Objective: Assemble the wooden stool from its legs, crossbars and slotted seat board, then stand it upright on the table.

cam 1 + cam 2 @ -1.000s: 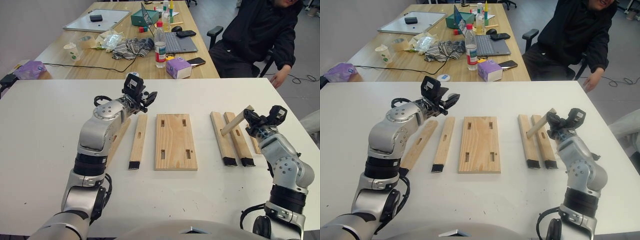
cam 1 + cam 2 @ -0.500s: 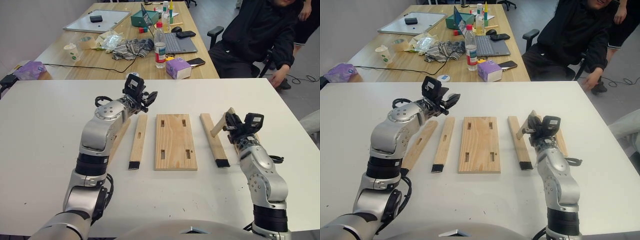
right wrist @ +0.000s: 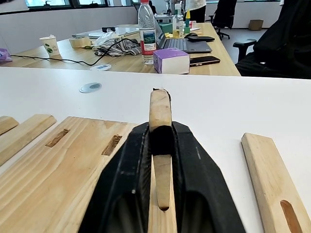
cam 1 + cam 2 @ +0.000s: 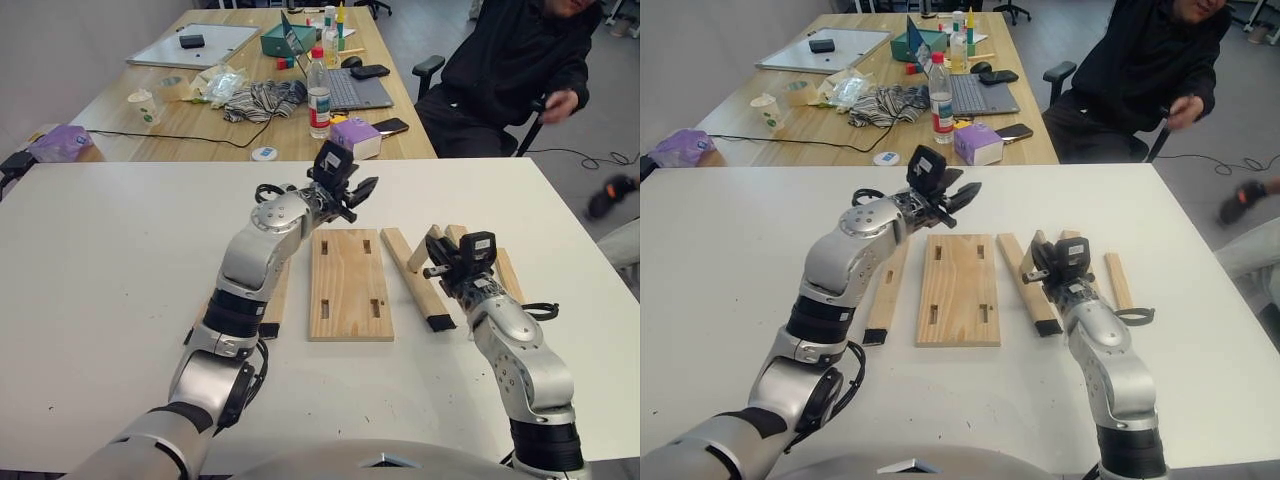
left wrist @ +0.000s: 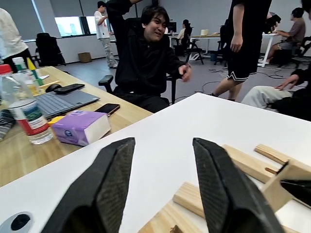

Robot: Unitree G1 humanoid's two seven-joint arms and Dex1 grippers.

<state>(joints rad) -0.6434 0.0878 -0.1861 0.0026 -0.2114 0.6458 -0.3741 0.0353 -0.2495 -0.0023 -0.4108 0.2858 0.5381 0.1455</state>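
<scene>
Fingers [image 3: 127,165] of my right gripper [image 4: 440,263] are clamped on a crossbar [image 3: 160,109], tilted over a stool leg [image 4: 410,270] lying just right of the slotted seat board [image 4: 349,285], flat on the tabletop [image 4: 100,250]. My left gripper [image 4: 358,195] hovers near the board's far edge, fingers apart.

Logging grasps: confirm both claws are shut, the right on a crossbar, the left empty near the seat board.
Not both: the left claw is open, as the left wrist view shows, empty near the seat board. The right claw is shut on the crossbar.
</scene>
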